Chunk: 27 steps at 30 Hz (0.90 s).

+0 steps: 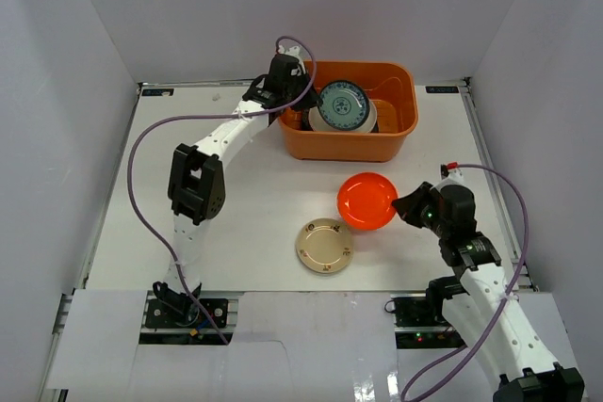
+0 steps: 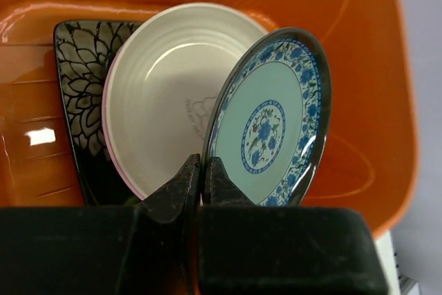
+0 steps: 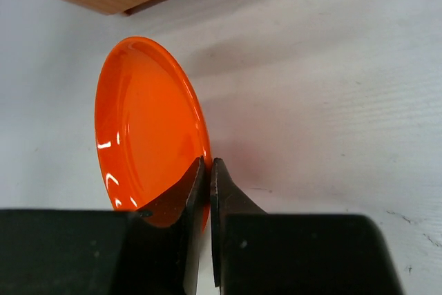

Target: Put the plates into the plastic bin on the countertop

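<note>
White walls [image 1: 66, 35]; white sheets [image 1: 292, 345] along near edge

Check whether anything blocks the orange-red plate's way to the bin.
Nothing lies on the countertop between the orange-red plate and the plastic bin; the cream-gold plate sits aside, nearer the arms. Inside the bin, the left jaws hold the blue-patterned plate tilted over the stacked plates, crowding the middle.

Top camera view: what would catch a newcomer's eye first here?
The bright orange plastic bin at the far side of the countertop stands out, with a blue-patterned plate pinched on edge inside it by the left fingers. Nearer, the right fingers grip the rim of a glossy orange-red plate, and a cream-gold plate lies flat beside it.
</note>
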Motion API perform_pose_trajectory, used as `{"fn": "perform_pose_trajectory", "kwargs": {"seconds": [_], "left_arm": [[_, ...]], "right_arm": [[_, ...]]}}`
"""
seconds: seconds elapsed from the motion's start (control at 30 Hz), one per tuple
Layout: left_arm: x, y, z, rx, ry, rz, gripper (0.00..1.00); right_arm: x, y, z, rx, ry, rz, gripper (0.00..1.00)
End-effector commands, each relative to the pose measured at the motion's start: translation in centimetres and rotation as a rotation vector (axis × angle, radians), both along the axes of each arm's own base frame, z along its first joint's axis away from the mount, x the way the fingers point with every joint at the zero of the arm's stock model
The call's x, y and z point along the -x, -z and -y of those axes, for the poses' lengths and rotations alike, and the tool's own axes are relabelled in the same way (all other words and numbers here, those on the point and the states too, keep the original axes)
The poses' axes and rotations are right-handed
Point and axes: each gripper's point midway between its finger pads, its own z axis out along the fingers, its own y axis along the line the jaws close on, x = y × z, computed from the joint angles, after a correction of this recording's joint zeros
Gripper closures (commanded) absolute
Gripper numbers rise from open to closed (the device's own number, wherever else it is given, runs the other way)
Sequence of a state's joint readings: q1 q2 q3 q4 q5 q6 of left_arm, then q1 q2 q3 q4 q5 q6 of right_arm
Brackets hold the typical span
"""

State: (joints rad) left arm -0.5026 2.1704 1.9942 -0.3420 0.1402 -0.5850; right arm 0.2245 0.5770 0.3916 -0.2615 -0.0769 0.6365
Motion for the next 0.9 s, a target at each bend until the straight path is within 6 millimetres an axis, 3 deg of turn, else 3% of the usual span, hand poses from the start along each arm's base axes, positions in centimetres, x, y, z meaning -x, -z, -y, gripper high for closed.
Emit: {"fn": "perform_pose_trajectory", "kwargs": {"seconds": [0.0,0.03,0.13,0.23,0.27,0.4,0.5,0.6,0.63,0.67,0.7,0.73,0.77,0.8,0.83,0.87], "left_arm": [[-0.7,-2.6,0.1,-0.007,0.013,0.055,1.00],[-0.8,-2.4,0.4,-0.004,0.021,0.052,1.00],[-1.4,-1.3,0.8,-0.008,0.023,0.039,0.99],[-1.9,-0.9,1.0,-0.008,0.027,0.040,0.80],[-1.9,-1.0,1.1,-0.008,0.033,0.045,0.65],[-2.3,-2.3,1.2,-0.010,0.055,0.086,0.39],[-2.7,-4.7,0.9,-0.015,0.068,0.145,0.27],[-2.7,-9.3,-0.6,0.001,0.047,0.226,0.22],[-2.7,-10.4,-1.5,-0.003,0.030,0.246,0.21],[-1.7,-13.8,-2.4,0.008,0.017,0.304,0.19],[-1.5,-15.2,-3.6,-0.024,-0.016,0.344,0.15],[-0.8,-16.4,-4.6,-0.037,-0.046,0.364,0.14],[-0.1,-14.2,-5.6,-0.076,-0.067,0.317,0.14],[2.4,-18.4,-7.0,-0.042,-0.089,0.391,0.14],[3.6,-18.1,-7.9,-0.040,-0.103,0.387,0.14],[5.1,-12.9,-8.6,-0.082,-0.096,0.288,0.14]], "right_arm": [[-0.3,-6.7,-2.9,-0.019,-0.209,0.178,0.92],[-0.5,-9.1,-3.0,-0.015,-0.223,0.225,0.92],[-1.2,-12.6,-3.2,-0.014,-0.229,0.311,0.92],[-2.9,-14.9,-3.1,-0.016,-0.194,0.380,0.92],[-3.8,-15.9,-3.0,-0.008,-0.176,0.388,0.92],[-6.7,-17.0,-2.2,0.033,-0.104,0.371,0.92],[-8.6,-17.2,-2.1,0.029,-0.067,0.355,0.92],[-10.4,-17.1,-2.4,0.005,-0.040,0.357,0.92],[-11.3,-17.9,-2.4,-0.003,-0.026,0.391,0.92],[-12.5,-17.2,-2.4,0.011,-0.012,0.369,0.92],[-13.3,-17.2,-2.0,0.030,0.016,0.370,0.92],[-14.2,-18.5,-1.9,0.035,0.023,0.392,0.92],[-15.5,-17.6,-2.1,0.053,0.024,0.365,0.92],[-16.2,-17.7,-2.2,0.060,0.022,0.371,0.92],[-17.1,-19.0,-2.3,0.053,0.025,0.402,0.92],[-18.4,-18.2,-2.5,0.059,0.025,0.386,0.92]]}}
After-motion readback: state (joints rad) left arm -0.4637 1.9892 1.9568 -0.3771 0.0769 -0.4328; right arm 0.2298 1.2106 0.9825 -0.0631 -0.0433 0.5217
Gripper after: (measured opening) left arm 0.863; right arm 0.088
